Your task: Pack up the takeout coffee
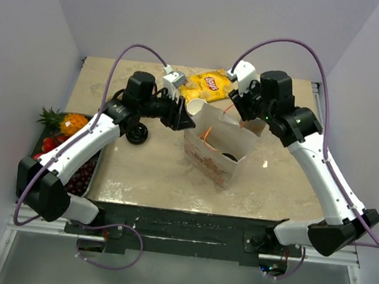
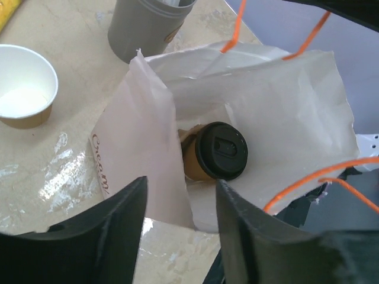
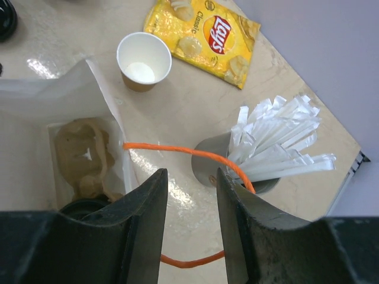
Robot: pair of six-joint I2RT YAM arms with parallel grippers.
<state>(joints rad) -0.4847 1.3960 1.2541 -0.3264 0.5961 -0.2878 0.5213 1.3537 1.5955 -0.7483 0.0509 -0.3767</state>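
Observation:
The takeout coffee [image 2: 216,152], a tan cup under a black lid, sits inside the open white paper bag [image 2: 296,100]. From above, its lid [image 1: 228,155] shows as a dark spot in the bag [image 1: 208,159]. My left gripper [image 2: 182,183] is open at the bag's left rim, with the bag's wall in the gap between its fingers and touching neither. My right gripper [image 3: 191,174] is open at the bag's far side. An orange handle [image 3: 177,151] loops across its gap and behind its right finger, unpinched. Only the rim of the lid [image 3: 83,207] peeks out there.
A pulp carrier [image 3: 83,157] lies in the bag. Behind the bag stand an empty paper cup [image 3: 144,59], a grey cup of wrapped straws [image 3: 260,148] and a yellow chips bag [image 1: 209,83]. A loose black lid [image 1: 137,134] and a fruit tray [image 1: 39,148] are at the left.

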